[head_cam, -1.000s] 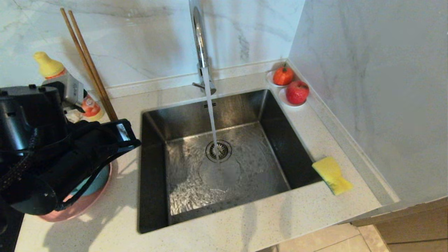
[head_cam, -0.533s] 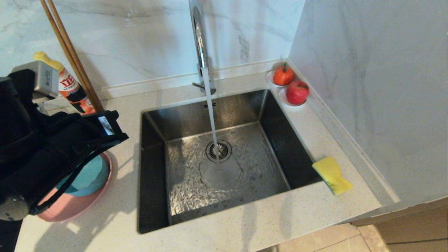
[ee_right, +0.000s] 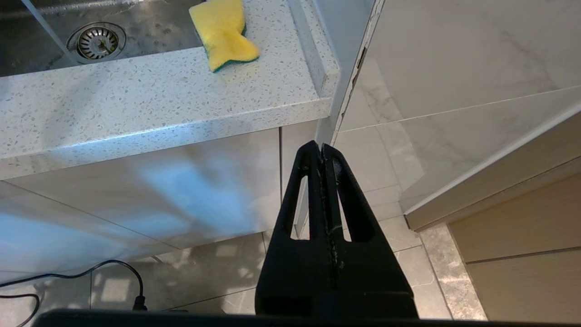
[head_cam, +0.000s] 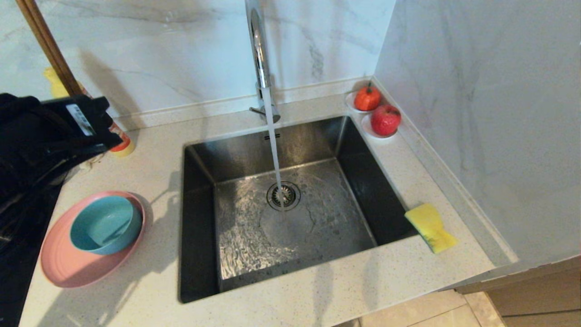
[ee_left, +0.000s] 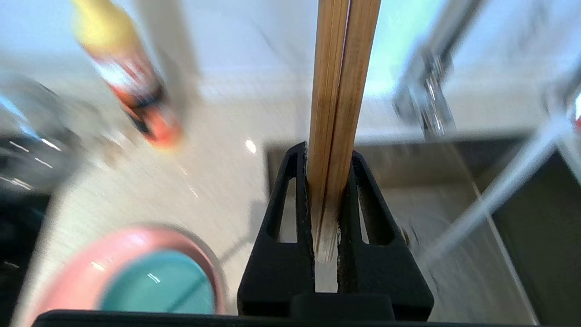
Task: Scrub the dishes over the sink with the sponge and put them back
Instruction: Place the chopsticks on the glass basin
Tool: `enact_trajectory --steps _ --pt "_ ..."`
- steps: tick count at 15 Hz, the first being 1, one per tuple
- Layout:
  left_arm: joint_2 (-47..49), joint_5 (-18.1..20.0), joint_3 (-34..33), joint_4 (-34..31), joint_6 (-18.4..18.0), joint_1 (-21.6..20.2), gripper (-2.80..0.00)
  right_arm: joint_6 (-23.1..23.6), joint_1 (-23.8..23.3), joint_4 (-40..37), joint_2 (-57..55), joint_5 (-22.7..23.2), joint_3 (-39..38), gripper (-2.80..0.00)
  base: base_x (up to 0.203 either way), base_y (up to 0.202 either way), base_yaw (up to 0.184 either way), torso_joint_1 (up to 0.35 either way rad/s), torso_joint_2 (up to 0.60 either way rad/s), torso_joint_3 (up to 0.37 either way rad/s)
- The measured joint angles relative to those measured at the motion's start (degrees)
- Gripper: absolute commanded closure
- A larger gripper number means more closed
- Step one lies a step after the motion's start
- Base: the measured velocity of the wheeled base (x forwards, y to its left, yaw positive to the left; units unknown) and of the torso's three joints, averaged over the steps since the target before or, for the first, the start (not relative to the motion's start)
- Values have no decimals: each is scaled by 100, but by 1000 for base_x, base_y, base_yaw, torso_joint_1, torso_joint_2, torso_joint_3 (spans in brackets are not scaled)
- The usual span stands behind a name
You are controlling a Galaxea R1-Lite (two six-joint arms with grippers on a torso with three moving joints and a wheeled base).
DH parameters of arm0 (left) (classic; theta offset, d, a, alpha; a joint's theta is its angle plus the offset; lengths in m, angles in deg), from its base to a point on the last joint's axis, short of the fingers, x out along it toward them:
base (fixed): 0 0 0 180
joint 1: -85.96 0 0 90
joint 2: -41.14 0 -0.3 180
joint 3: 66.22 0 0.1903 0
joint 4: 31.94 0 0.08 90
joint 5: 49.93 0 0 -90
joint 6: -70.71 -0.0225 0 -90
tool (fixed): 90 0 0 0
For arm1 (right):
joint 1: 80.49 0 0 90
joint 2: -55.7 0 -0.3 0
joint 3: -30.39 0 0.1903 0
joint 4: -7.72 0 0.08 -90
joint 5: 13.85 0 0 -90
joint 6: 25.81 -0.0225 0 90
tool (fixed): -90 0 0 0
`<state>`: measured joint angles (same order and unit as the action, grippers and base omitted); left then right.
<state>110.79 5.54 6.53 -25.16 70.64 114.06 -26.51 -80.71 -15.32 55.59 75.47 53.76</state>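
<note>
Countertop (head_cam: 150, 290) below, left pincer (ee_left: 326, 163) clamps chopsticks (ee_left: 340, 91).

left pincer (ee_left: 326, 181) clamped, raised; right pincer (ee_right: 322, 156) closed, parked low.

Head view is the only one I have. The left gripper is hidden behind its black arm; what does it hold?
Observer: The left gripper is shut on a pair of long wooden chopsticks.
Operator: And the right gripper? I do not see it.
Observer: The right gripper is shut, empty, hanging higher than the speckled white countertop.
Operator: Has the palm-sized yellow foam sponge a scouring side?
Observer: Yes, the sponge shows a thin green layer underneath.
</note>
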Motion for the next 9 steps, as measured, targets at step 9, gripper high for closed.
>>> enact_trajectory --steps 9 --pt "152 1373 1452 -315 407 -4248 0 -1 1 -2 0 0 0 0 0 0 0 0 0 0"
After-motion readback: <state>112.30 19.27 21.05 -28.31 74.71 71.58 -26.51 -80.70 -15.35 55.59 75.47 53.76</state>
